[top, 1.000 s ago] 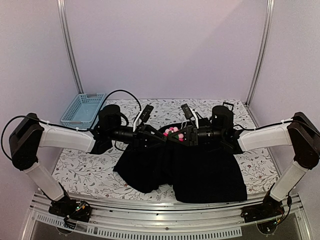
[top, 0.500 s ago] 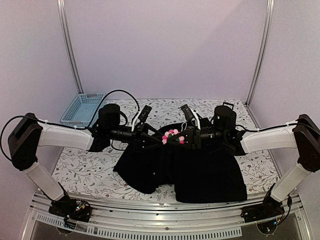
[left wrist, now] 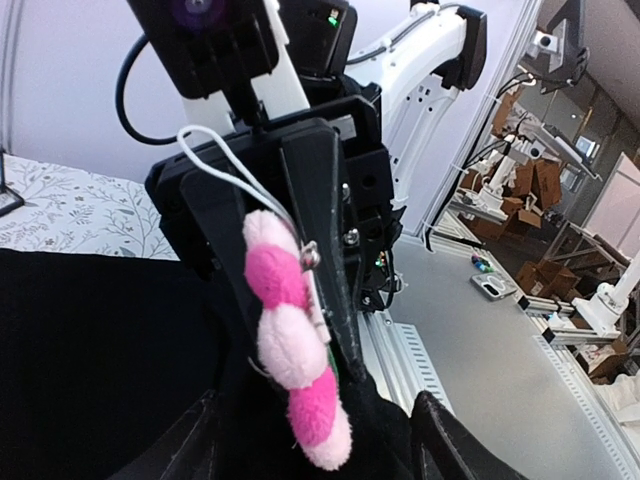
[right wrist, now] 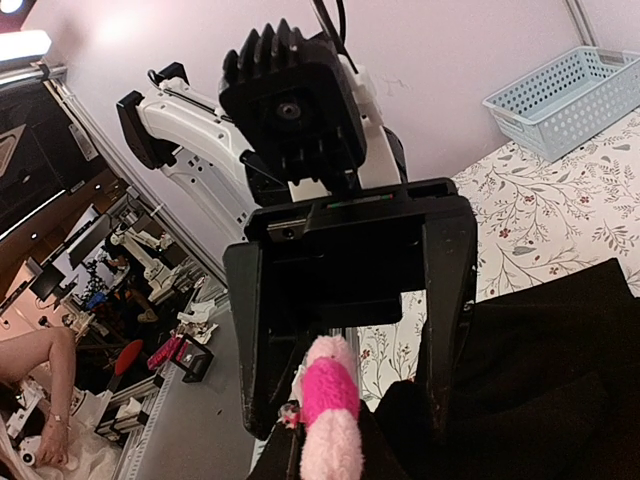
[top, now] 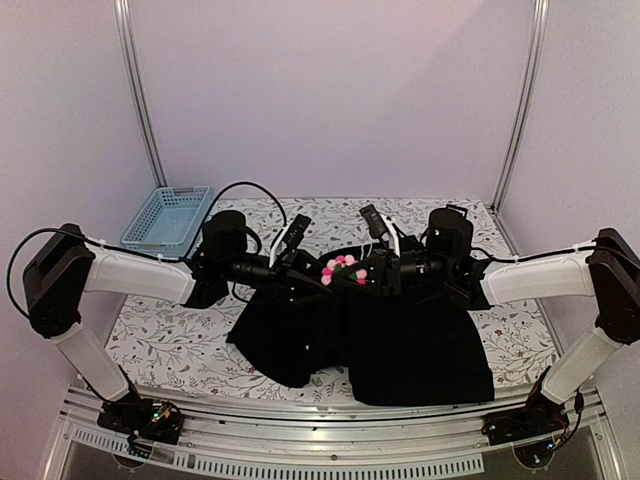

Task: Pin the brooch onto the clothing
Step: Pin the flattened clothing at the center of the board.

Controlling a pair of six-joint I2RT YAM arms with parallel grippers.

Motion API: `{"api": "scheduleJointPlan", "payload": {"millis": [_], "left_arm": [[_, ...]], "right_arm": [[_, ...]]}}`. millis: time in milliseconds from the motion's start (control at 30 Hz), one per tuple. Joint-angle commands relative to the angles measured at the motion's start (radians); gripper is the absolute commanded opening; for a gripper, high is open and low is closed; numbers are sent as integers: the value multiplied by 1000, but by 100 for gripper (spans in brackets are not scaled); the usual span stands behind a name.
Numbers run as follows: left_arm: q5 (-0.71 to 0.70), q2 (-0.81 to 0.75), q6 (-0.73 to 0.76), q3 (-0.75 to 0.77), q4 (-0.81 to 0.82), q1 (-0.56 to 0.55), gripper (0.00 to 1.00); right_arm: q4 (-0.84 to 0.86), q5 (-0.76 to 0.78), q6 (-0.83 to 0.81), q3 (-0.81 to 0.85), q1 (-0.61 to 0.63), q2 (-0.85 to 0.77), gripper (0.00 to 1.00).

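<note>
The brooch (top: 343,268), a pink-petalled flower, hangs edge-on between the two grippers above the clothing (top: 400,345), a black shirt spread over the table. My right gripper (top: 372,272) is shut on the brooch (left wrist: 292,345), its closed fingers (left wrist: 322,230) pinching the back by the metal pin. My left gripper (left wrist: 315,402) stands open, one finger on either side of the brooch and of a raised fold of the black fabric (left wrist: 100,350). In the right wrist view the brooch (right wrist: 330,420) sits at the bottom between the left gripper's spread fingers (right wrist: 447,300).
A light-blue basket (top: 167,218) sits at the table's back left. A small black object (top: 456,209) stands at the back right. The floral tablecloth (top: 170,340) shows around the shirt. Frame posts (top: 140,95) rise at both back corners.
My left gripper's jaws have opened wider around the brooch. Both arms have shifted slightly; the brooch stays pinched in my right gripper.
</note>
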Motion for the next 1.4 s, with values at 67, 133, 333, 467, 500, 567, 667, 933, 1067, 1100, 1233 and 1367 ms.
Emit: {"api": "scheduleJointPlan", "payload": {"millis": [67, 133, 333, 467, 500, 567, 667, 933, 1067, 1100, 1233, 1367], "left_arm": [[21, 58, -15, 17, 130, -31, 52], [16, 67, -48, 19, 170, -31, 48], [1, 82, -137, 19, 261, -31, 38], [-2, 87, -158, 16, 291, -31, 20], [-2, 87, -157, 15, 297, -31, 13], [-5, 93, -165, 14, 318, -31, 1], [-9, 95, -185, 10, 328, -31, 0], [-25, 89, -198, 2, 297, -18, 0], [-28, 84, -196, -5, 296, -17, 0], [-29, 83, -193, -5, 295, -17, 0], [-30, 80, -190, -5, 295, -16, 0], [-31, 82, -193, -3, 299, -14, 0]], "right_arm": [[36, 8, -4, 29, 9, 0, 0], [37, 7, -2, 26, 9, 4, 0], [51, 3, 6, 21, 9, 12, 0], [54, -1, 10, 23, 11, 19, 0], [57, -3, 12, 24, 9, 21, 0], [61, -7, 13, 27, 9, 25, 0], [48, -7, 17, 34, 9, 31, 0], [-14, 3, -7, 23, -5, -7, 21], [-26, 4, -15, 11, -21, -44, 28], [-33, 4, -20, 13, -21, -47, 29], [-34, -3, -18, 16, -22, -42, 30], [-41, 6, -23, 13, -22, -37, 19]]}}
